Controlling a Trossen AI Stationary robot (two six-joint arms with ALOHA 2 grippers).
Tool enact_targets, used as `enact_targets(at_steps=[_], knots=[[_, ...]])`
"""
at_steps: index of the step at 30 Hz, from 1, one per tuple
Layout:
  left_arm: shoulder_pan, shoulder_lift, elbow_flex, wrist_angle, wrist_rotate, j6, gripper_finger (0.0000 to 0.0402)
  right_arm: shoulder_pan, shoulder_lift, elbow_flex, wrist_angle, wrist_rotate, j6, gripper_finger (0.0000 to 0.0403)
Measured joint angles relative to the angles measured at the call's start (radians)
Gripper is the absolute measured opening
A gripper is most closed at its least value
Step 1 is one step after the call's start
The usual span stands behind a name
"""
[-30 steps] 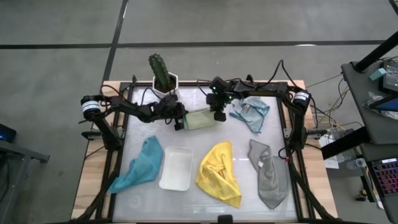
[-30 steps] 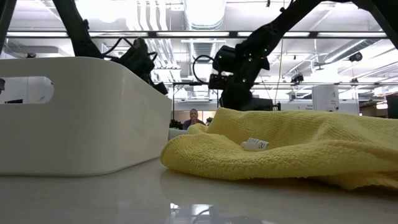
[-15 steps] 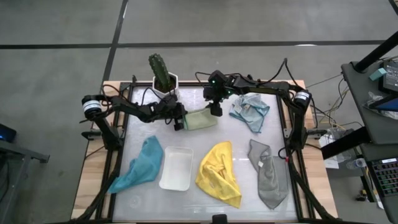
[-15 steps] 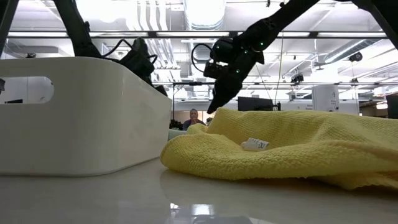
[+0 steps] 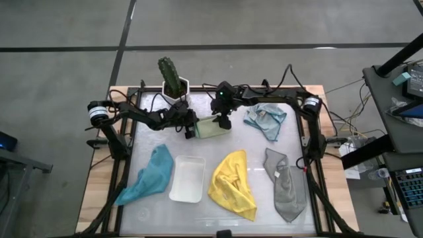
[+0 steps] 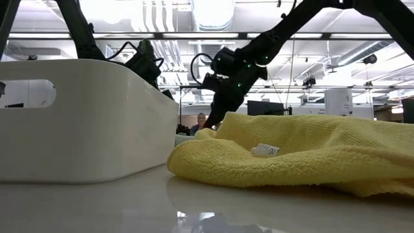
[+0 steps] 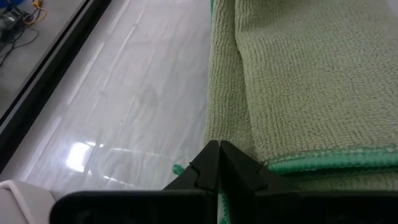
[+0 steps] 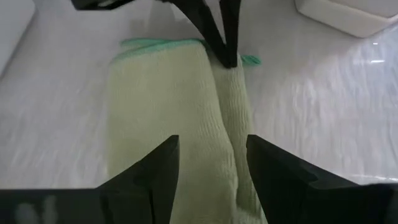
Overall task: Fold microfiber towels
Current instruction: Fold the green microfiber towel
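The pale green towel (image 5: 213,127) lies folded in layers on the far middle of the table. My left gripper (image 5: 190,132) is shut on its left end. My right gripper (image 5: 223,121) hangs open over the towel's right part, slanting down, a finger on each side of the towel's raised fold (image 8: 214,124), and seems to touch nothing. The light blue towel (image 5: 266,119), the yellow one (image 5: 232,184), the grey one (image 5: 285,186) and the teal one (image 5: 151,175) lie crumpled and flat on the table. My left gripper pinches the green towel's left end at its hemmed edge (image 7: 214,134) between its two shut fingers. It comes slanting down from the table's left side. A strip of teal hem (image 7: 218,202) shows between the fingers. The towel lies flat on the table.
A white tray (image 5: 188,178) stands between the teal and yellow towels. A potted cactus (image 5: 173,79) stands at the far edge, behind the left arm. In the low view the tray (image 6: 84,123) and the yellow towel (image 6: 304,152) fill the foreground.
My right gripper has opened and let go of the green towel's right end. It has moved a little toward the table's left over the towel and tipped further. The towel stays folded where it was.
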State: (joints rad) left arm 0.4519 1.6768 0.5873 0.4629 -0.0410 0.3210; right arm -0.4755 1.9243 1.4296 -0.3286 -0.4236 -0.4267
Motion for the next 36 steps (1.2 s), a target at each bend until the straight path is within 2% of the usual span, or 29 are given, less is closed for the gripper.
enact_targets(at_steps=[12, 19, 26, 32, 36], knots=[[0.0, 0.0, 0.0, 0.0, 0.001, 0.0, 0.0, 0.002, 0.081, 0.0, 0.082, -0.004, -0.043, 0.0171], [0.0, 0.0, -0.001, 0.0, 0.002, 0.0, 0.0, 0.006, 0.089, -0.001, 0.087, -0.006, -0.082, 0.0121], [0.0, 0.017, -0.002, 0.001, 0.012, 0.0, 0.0, 0.006, 0.09, 0.0, 0.097, -0.007, -0.099, 0.0018], [0.0, 0.052, 0.005, 0.015, 0.016, -0.003, 0.0, 0.006, 0.066, 0.0, 0.1, -0.001, -0.098, 0.0009], [0.0, 0.051, 0.006, 0.011, 0.026, -0.002, 0.0, 0.006, 0.037, 0.0, 0.111, 0.056, -0.09, 0.0008]])
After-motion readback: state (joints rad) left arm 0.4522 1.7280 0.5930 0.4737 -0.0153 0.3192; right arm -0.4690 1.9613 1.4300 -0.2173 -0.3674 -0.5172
